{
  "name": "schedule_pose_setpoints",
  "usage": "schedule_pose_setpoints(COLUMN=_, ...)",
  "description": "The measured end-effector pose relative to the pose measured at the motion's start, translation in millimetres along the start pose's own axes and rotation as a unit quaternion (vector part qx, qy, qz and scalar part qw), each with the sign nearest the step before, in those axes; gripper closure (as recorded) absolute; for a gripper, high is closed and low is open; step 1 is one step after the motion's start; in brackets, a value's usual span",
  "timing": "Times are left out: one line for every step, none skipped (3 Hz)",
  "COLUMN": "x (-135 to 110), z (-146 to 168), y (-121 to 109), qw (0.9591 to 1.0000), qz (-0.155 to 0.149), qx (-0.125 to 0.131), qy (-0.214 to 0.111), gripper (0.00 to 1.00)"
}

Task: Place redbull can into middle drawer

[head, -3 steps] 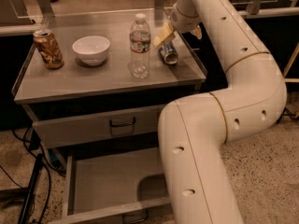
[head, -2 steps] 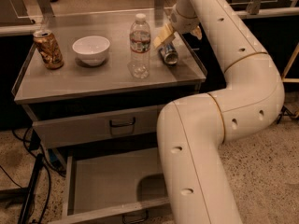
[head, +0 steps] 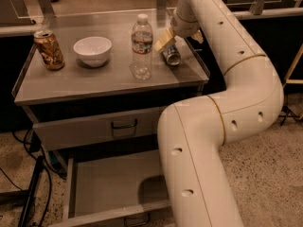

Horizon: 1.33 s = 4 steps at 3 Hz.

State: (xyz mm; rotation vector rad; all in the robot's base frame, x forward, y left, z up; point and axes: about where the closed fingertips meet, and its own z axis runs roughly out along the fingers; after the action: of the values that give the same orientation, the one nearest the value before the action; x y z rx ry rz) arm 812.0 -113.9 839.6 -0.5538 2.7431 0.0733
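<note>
The redbull can lies tilted at the back right of the cabinet top, its silver end facing me. My gripper comes down over it from above, open, with one pale finger on the can's left side and the other on its right. Whether the fingers touch the can I cannot tell. Low in front, the middle drawer is pulled open and its grey inside holds nothing. My arm's lower link hides the drawer's right part.
A water bottle stands just left of the can. A white bowl and a brown-gold can sit further left. The top drawer is closed. Cables lie on the floor at left.
</note>
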Motion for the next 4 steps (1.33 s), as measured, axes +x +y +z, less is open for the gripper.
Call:
schedule_pose_setpoints(x=1.9, z=16.3, y=4.0, qw=0.9999, qz=0.0, qx=-0.004, qy=0.012, gripper=0.0)
schedule_pose_setpoints(x=3.4, z=24.8, y=6.4, qw=0.9998, qz=0.001, qx=-0.01, qy=0.017, gripper=0.0)
schedule_pose_setpoints(x=3.3, z=24.9, y=6.4, qw=0.9998, qz=0.001, qx=-0.01, qy=0.017, gripper=0.18)
schedule_pose_setpoints(x=3.3, z=24.9, y=6.4, qw=0.9998, qz=0.001, qx=-0.01, qy=0.017, gripper=0.41)
